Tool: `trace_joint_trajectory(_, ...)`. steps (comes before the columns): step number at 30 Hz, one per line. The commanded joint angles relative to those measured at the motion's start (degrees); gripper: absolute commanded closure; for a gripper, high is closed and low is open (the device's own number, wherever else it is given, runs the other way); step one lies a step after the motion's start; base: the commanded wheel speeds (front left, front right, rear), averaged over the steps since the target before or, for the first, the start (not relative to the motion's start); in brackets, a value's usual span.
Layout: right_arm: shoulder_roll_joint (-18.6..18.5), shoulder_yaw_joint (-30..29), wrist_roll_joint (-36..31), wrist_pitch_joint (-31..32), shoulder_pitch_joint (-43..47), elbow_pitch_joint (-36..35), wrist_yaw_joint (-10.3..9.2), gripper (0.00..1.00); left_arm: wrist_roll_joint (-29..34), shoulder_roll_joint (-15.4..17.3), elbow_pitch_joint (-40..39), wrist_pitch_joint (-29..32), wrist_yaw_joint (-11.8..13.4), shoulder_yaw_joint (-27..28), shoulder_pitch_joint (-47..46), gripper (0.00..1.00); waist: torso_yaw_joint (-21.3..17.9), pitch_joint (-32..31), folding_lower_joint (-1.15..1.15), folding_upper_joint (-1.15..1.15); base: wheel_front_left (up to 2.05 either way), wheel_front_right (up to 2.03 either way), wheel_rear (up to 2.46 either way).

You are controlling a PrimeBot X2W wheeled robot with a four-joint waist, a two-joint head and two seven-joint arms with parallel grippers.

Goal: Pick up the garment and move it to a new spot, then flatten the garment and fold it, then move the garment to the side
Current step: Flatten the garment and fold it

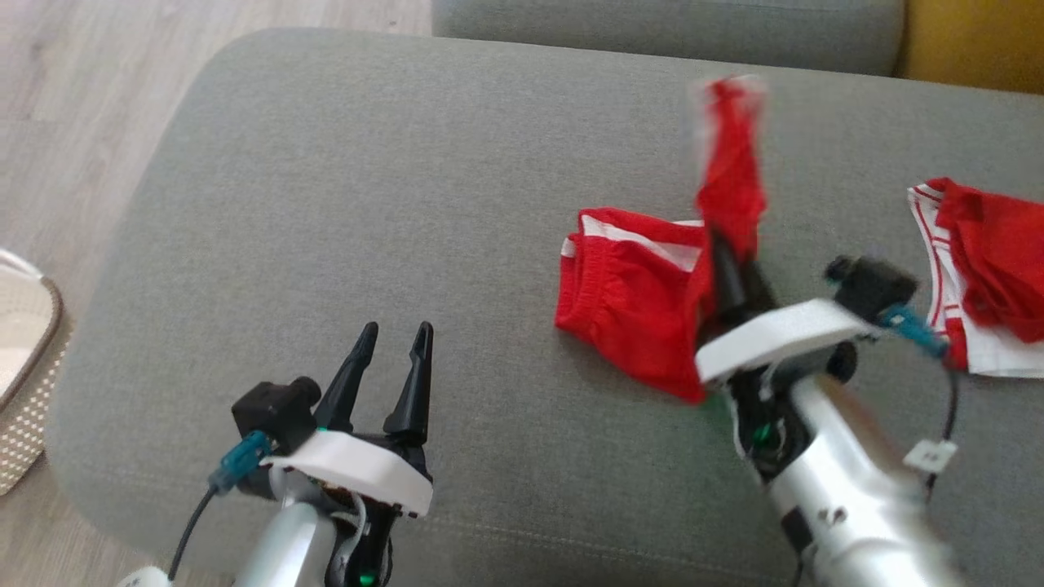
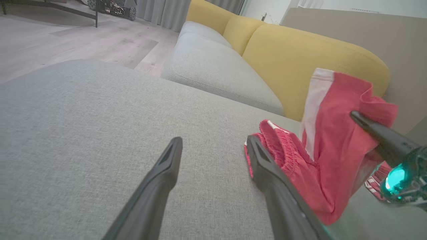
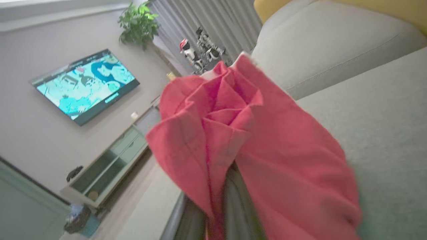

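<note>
The garment [image 1: 636, 302] is a pair of red shorts with white stripes, lying on the grey cushion [image 1: 367, 204]. My right gripper [image 1: 722, 253] is shut on one part of it and holds that part up above the rest; red cloth [image 3: 240, 133] drapes over its fingers in the right wrist view. The left wrist view shows the lifted garment [image 2: 320, 150] to the right, with the right gripper's finger [image 2: 377, 133] in it. My left gripper [image 1: 395, 342] is open and holds nothing, low on the cushion, well left of the garment.
A second red and white garment [image 1: 979, 277] lies at the cushion's right edge. A woven basket [image 1: 24, 367] stands on the wood floor at left. Another grey cushion [image 1: 652, 24] and a yellow backrest [image 2: 300, 53] lie beyond.
</note>
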Motion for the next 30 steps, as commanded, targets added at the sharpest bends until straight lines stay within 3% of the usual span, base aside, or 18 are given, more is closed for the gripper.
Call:
trace_joint_trajectory(1,0.80,2.96,-1.27,-0.66,0.58,-1.95,-0.04,1.00,0.18,0.32,-1.60,-0.70,0.29,1.61,-0.91,0.00,0.85,-0.29,0.00,0.00,0.00,0.00,0.00)
trace_joint_trajectory(9,0.80,9.44,-4.77,1.59,1.29,0.31,-0.04,1.00,0.22,0.32,-1.41,-0.70,0.36,1.71,-0.47,0.00,2.77,-0.35,0.00,0.00,0.00,0.00,0.00)
trace_joint_trajectory(10,0.80,9.75,-5.76,1.72,1.04,1.25,-0.04,0.86,0.19,0.32,-1.40,-0.70,0.36,1.62,-0.51,0.00,2.98,-0.28,0.00,0.00,0.00,0.00,0.00)
trace_joint_trajectory(11,0.80,10.10,-6.83,1.69,0.78,2.05,-0.04,0.28,0.13,0.32,-1.41,-0.70,0.37,1.52,-0.56,0.00,3.17,-0.20,0.00,0.00,0.00,0.00,0.00)
trace_joint_trajectory(12,0.80,10.41,-7.22,1.70,0.67,2.55,-0.04,0.00,0.05,0.32,-1.44,-0.70,0.39,1.41,-0.61,0.00,3.37,-0.11,0.00,0.00,0.00,0.00,0.00)
trace_joint_trajectory(18,0.80,17.03,-4.97,5.15,0.94,1.22,-0.04,0.00,-0.26,0.32,-1.58,-0.70,0.50,1.25,-0.44,0.00,3.99,0.52,0.00,0.00,0.00,0.00,0.00)
trace_joint_trajectory(30,0.80,23.22,-1.05,10.55,1.08,5.55,-0.04,0.00,-0.41,0.32,-1.51,-0.70,0.65,1.04,-0.74,0.00,3.55,0.72,0.00,0.00,0.00,0.00,0.00)
